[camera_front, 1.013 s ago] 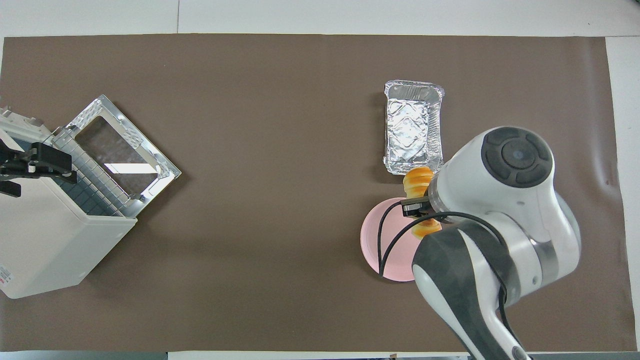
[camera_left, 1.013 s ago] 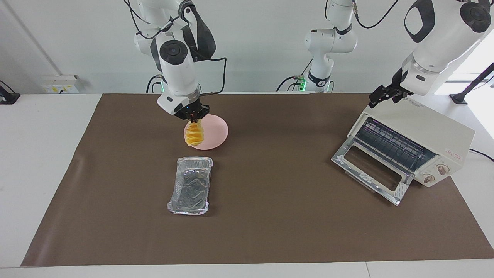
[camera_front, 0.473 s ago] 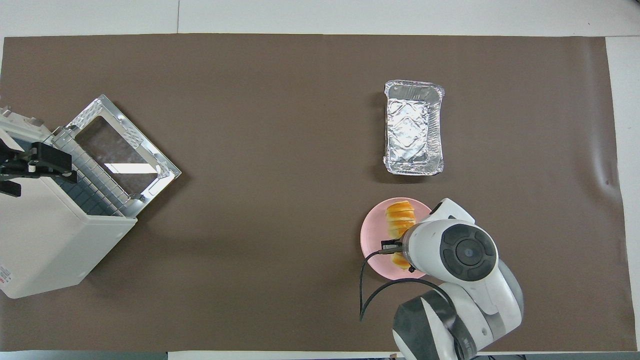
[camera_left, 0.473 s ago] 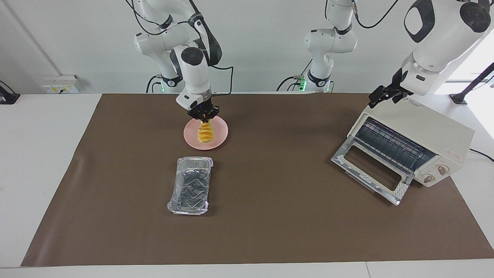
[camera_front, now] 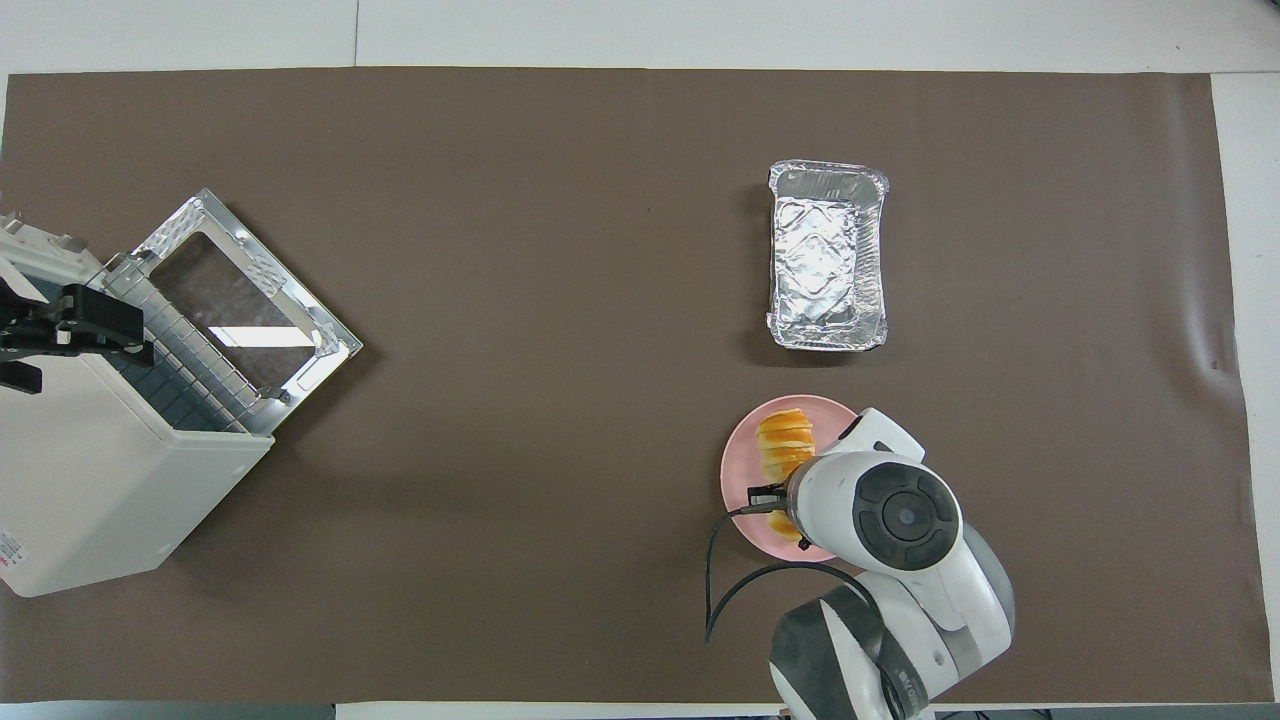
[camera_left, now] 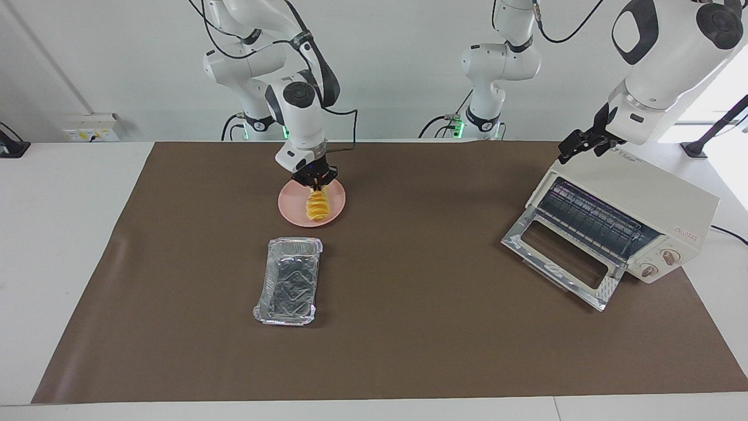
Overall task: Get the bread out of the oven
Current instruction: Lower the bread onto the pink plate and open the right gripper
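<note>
You can see the right gripper (camera_left: 316,184) low over the pink plate (camera_left: 336,204), and its fingers are pressed on the sides of the bread (camera_left: 317,206) near its middle, so it is pinching the loaf. The bread is flat, down at the plate; if it already touches the plate, you cannot tell from these views. In the overhead view the bread (camera_front: 782,448) shows over the pink plate (camera_front: 738,480), partly covered by the right arm's wrist. The plate stands toward the right arm's end of the table, nearer to the robots than the foil tray (camera_left: 288,280), which lies just beside it on the brown mat (camera_left: 409,327). The oven (camera_left: 631,219) stands at the left arm's end of the table, its glass door (camera_left: 561,257) dropped down and open, and the wire rack (camera_left: 590,219) inside is visible. The left gripper (camera_left: 578,146) waits over the top of the oven, at the edge nearer to the robots, with its fingers spread wide and nothing between them. In the overhead view the left gripper (camera_front: 60,330) is over the oven (camera_front: 90,470) too.
</note>
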You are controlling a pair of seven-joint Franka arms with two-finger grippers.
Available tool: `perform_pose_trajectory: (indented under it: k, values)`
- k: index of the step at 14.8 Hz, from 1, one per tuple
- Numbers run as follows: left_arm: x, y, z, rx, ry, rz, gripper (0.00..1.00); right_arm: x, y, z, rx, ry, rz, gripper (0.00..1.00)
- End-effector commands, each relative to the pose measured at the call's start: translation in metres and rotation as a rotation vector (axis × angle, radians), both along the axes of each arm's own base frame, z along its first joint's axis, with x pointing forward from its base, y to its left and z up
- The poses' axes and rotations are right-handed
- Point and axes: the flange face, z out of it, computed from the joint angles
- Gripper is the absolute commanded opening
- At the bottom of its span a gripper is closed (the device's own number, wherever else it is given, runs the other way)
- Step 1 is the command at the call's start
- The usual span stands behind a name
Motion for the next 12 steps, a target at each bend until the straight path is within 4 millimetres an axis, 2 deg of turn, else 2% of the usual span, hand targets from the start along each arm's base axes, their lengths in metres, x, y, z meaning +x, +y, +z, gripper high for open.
perform_pose_trajectory:
  k: [1,2,4,6,10,12]
  values:
    - [-0.003,0.003,0.003,0.014,-0.014,-0.005,1.0,0.0,-0.001,0.0,0.013,-0.009,-0.016,0.9]
    - [-0.003,0.003,0.003,0.014,-0.014,-0.005,1.0,0.001,0.001,0.001,0.014,-0.01,-0.022,1.0]
    - [-0.003,0.003,0.004,0.013,-0.015,-0.005,1.0,0.007,0.002,0.005,0.015,-0.011,-0.019,1.0]
    - [-0.003,0.003,0.003,0.014,-0.014,-0.005,1.0,0.017,0.003,0.017,0.014,-0.005,-0.028,1.0]
    - [-0.003,0.003,0.003,0.014,-0.014,-0.005,1.0,0.066,-0.019,0.08,0.018,0.001,-0.075,1.0]
    - [-0.003,0.003,0.003,0.014,-0.014,-0.005,1.0,0.092,-0.053,0.123,0.029,-0.022,-0.071,1.0]
